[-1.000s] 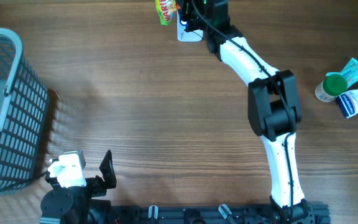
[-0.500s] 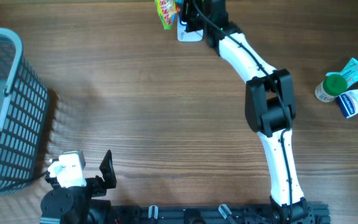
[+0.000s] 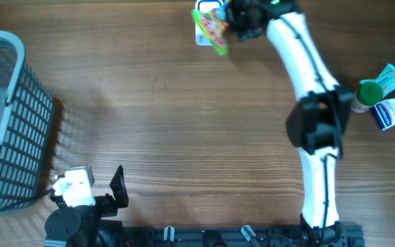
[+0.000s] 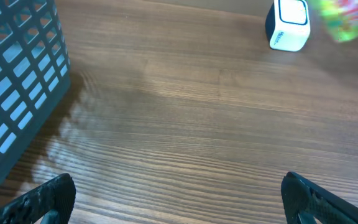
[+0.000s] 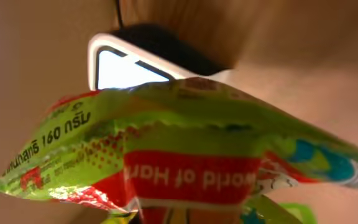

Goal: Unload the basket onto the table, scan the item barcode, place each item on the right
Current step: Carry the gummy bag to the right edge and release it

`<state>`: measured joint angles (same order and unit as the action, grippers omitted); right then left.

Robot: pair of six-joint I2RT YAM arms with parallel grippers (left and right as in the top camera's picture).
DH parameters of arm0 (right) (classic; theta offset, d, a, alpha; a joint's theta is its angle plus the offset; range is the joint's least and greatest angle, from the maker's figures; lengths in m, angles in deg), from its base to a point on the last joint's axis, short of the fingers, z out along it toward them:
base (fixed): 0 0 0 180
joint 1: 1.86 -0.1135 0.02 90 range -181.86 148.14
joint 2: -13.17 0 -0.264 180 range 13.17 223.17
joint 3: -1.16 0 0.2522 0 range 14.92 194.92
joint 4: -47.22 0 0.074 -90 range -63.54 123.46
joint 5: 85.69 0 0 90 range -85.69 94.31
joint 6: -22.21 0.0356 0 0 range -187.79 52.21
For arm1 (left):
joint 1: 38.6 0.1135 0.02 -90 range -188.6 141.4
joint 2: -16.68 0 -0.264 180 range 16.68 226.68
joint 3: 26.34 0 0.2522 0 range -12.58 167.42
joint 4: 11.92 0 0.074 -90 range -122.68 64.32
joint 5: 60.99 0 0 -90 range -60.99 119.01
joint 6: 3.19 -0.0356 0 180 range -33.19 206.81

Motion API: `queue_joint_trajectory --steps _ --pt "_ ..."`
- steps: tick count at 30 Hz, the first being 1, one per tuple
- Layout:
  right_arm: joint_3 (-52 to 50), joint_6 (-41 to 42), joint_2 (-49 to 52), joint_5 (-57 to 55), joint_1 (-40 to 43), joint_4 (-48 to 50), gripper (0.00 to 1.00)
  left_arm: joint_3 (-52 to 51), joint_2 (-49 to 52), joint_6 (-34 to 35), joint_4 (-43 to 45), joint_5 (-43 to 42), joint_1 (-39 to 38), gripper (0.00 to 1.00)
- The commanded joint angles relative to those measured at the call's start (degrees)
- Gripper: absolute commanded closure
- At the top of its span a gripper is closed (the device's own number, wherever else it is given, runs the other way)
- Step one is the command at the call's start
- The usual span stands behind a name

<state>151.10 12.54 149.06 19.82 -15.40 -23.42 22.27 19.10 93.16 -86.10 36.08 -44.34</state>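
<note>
Green candy pouch (image 3: 212,29) sits at the upper middle of the overhead frame, where we grip it in the right gripper (image 3: 230,19), jaws closed on it. In the right wrist view it stretches across the front of the white barcode scanner (image 5: 126,62); we cannot tell whether they touch. Our left gripper (image 4: 179,208) waits at the lower left, its 2 jaws spread wide and empty, near the grey basket (image 3: 12,116).

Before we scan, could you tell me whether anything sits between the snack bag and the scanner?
Nothing visible does. The snack bag hangs right by the white scanner; the right wrist view shows its lit window just past the bag's edge, with nothing between them.
</note>
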Motion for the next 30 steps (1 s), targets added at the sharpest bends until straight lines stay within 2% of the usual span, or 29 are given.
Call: queue_joint_trajectory --steps 1,5,6,8,10,14,20,24,27,30 --pt "3.43 -8.57 -13.9 -12.24 6.38 -14.38 0.95 -0.13 -0.15 0.15 0.15 0.5 -0.44 0.0" --pt "3.43 -9.64 -19.78 -24.74 14.43 -33.22 0.95 -0.13 -0.15 0.15 0.15 0.5 -0.42 0.0" --pt "3.23 -11.28 -20.5 -26.6 16.41 -35.32 0.96 -0.13 -0.15 0.15 0.15 0.5 -0.42 0.0" --pt "2.34 -20.28 -21.53 -25.09 20.13 -35.3 0.95 -0.13 -0.15 0.15 0.15 0.5 -0.42 0.0" --pt "1.38 -23.96 -21.75 -22.64 23.3 -35.3 0.95 -0.13 -0.15 0.15 0.15 0.5 -0.42 0.0" --pt "-4.96 -24.9 -21.75 -23.1 30.23 -35.3 0.95 -0.13 -0.15 0.15 0.15 0.5 -0.42 0.0" --pt "-17.73 -23.34 -21.75 -34.32 40.63 -35.28 0.95 -0.13 -0.15 0.15 0.15 0.5 -0.42 0.0" --pt "-21.42 -23.93 -21.75 -33.7 48.33 -35.23 0.96 -0.13 -0.15 0.15 0.15 0.5 -0.44 0.0" --pt "-21.46 -33.05 -21.73 -30.01 53.2 -30.73 0.96 -0.13 -0.15 0.15 0.15 0.5 -0.44 0.0" --pt "-22.27 -34.12 -20.61 -32.98 56.43 -25.4 0.92 -0.13 -0.15 0.15 0.15 0.5 -0.42 0.0"
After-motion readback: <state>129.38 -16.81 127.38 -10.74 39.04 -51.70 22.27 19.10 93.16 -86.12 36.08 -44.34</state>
